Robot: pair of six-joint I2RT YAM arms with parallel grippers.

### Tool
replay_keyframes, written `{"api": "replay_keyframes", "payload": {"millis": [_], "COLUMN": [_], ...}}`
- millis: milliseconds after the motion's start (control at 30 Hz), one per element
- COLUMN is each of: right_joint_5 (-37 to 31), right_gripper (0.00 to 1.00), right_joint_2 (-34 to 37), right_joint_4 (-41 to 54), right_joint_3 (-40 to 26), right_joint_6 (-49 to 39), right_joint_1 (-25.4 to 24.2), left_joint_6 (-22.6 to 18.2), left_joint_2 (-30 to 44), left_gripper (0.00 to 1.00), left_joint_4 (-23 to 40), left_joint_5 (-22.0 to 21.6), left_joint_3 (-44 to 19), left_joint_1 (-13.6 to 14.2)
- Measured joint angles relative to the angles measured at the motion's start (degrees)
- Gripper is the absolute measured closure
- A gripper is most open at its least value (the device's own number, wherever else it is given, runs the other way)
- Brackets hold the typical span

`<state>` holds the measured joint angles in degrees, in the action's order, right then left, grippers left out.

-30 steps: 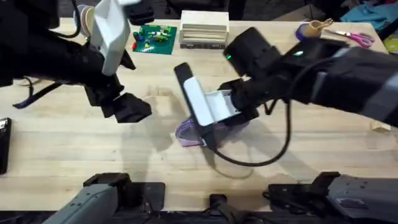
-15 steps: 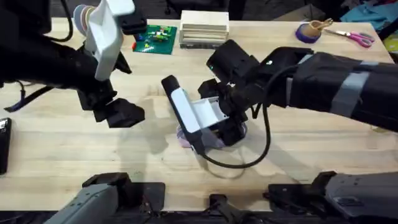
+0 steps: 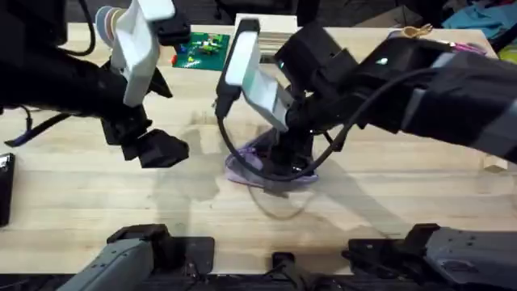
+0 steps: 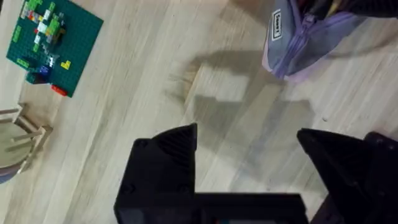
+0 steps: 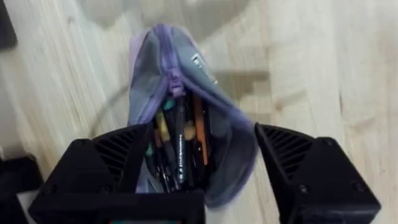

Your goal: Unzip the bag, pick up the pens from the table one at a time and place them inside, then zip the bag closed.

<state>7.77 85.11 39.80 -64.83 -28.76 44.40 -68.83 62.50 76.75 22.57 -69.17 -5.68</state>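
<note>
The lavender bag [image 5: 155, 68] lies on the table [image 3: 380, 210] near the middle, its zipper partly open. Several pens [image 5: 180, 146] lie inside the open mouth, among them an orange one [image 5: 198, 127] and a dark one. My right gripper [image 5: 199, 155] hovers open just over that mouth, with one finger on each side of the bag. In the overhead view the right arm covers much of the bag [image 3: 246, 168]. My left gripper [image 4: 245, 146] stands open and empty to the left, above bare wood. From there the bag [image 4: 305, 40] lies a short way off.
A green brick plate [image 3: 200, 48] and a cream stack [image 3: 266, 36] sit at the table's back. A purple roll with a wooden piece [image 3: 404, 34] is at the back right. A black device [image 3: 4, 186] lies at the left edge.
The right arm's wrist has swung upward and back over the bag, so more of the bag shows beneath it. The left arm has barely moved.
</note>
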Motion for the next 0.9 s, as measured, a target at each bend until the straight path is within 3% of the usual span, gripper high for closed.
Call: {"api": "replay_keyframes", "payload": {"millis": [233,267,400,767,900], "right_joint_5": [0.25,0.54,0.84,4.86,5.18], "right_gripper": [0.003,0.004,0.004,0.003,0.003], "right_joint_2": [-4.70,-6.30,-8.29,-9.49,-9.49], "right_joint_4": [-0.14,-0.12,-0.12,-0.12,0.02], "right_joint_3": [-0.25,-0.25,-0.27,-0.27,-0.27], "right_joint_6": [17.47,26.43,39.09,68.63,77.48], "right_joint_1": [0.00,0.00,0.00,0.00,0.00], "left_joint_6": [-0.01,0.01,0.01,-0.16,-5.97], "left_joint_2": [0.00,0.00,0.00,0.00,1.11], "left_gripper": [0.007,0.007,0.007,0.007,0.007], "left_joint_4": [0.00,0.00,0.00,-0.03,0.40], "left_joint_5": [0.03,0.15,0.17,0.17,3.30], "left_joint_3": [0.00,0.00,0.00,0.00,0.00], "left_joint_1": [-0.01,-0.01,-0.01,0.01,-1.48]}}
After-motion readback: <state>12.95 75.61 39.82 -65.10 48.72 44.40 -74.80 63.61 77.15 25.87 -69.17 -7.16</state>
